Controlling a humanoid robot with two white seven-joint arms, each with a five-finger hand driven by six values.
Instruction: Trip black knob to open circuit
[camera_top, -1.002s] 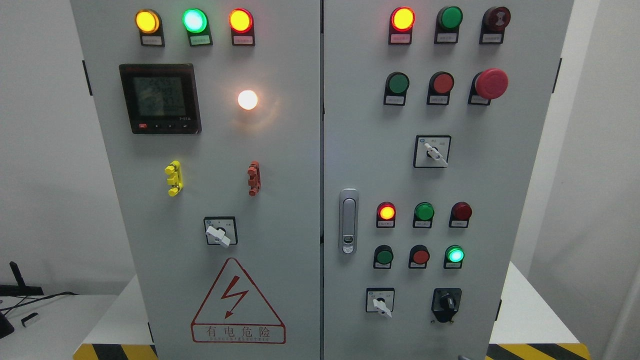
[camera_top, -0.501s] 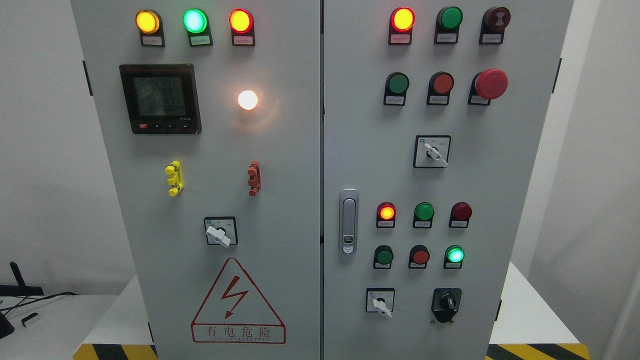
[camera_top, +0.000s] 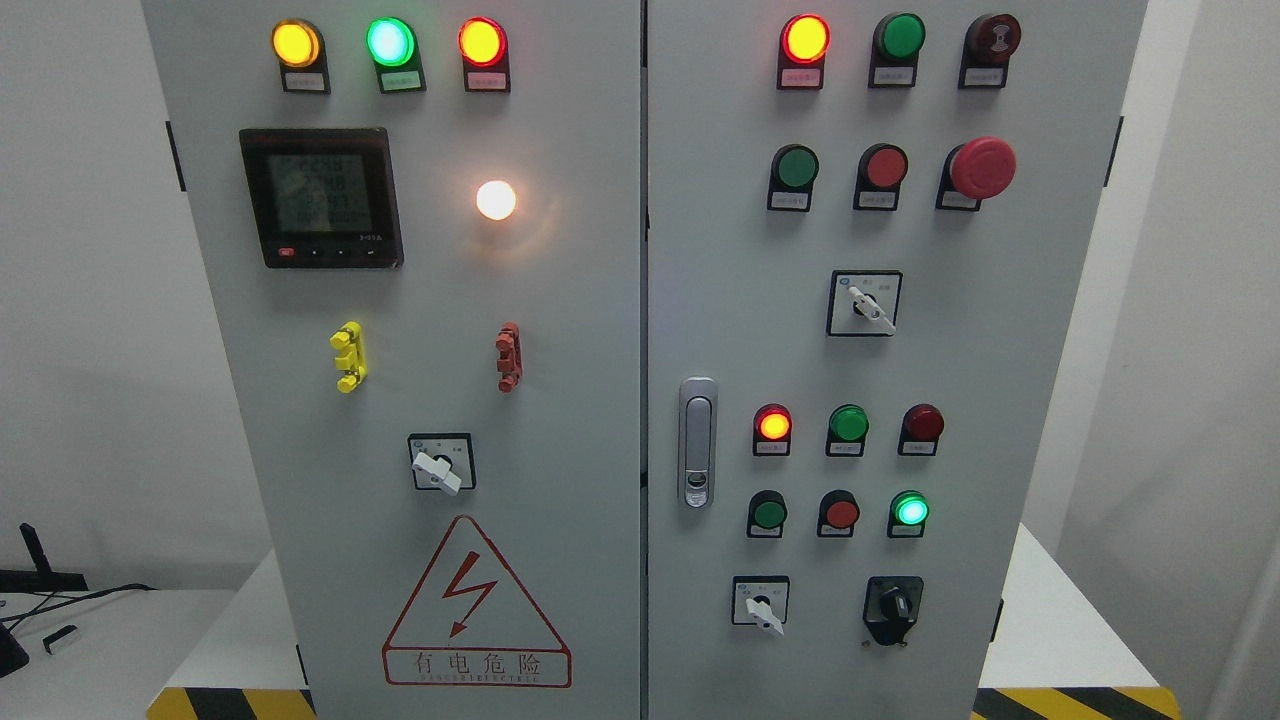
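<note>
Black plastic, squat and mounted on a dark base plate, the rotary knob (camera_top: 892, 606) sits at the lower right of the grey sheet-metal control cabinet (camera_top: 590, 330), just below the lit green round indicator lamp (camera_top: 909, 509). Its pointer stands close to upright, tipped a little to the right; which switch position that marks cannot be read from here, so the pictures fit a circuit closed as well as one already tripped.

Neither robot hand shows anywhere in the head view, so whether the fingers are spread or curled cannot be told.

To the left of the knob, on the same row, is a white-handled selector switch (camera_top: 762, 606) in a square black frame, its handle slanting down to the right. The controls sit flush on the upright door faces, likely so that they can be reached and read from the front. Left of the knob, on the other door, a red triangular lightning warning sign (camera_top: 476, 604) marks the hazard.

The cabinet stands on a white counter (camera_top: 1060, 630) edged with yellow-and-black hazard striping (camera_top: 1075, 701), against pale, plain walls (camera_top: 90, 300).
</note>
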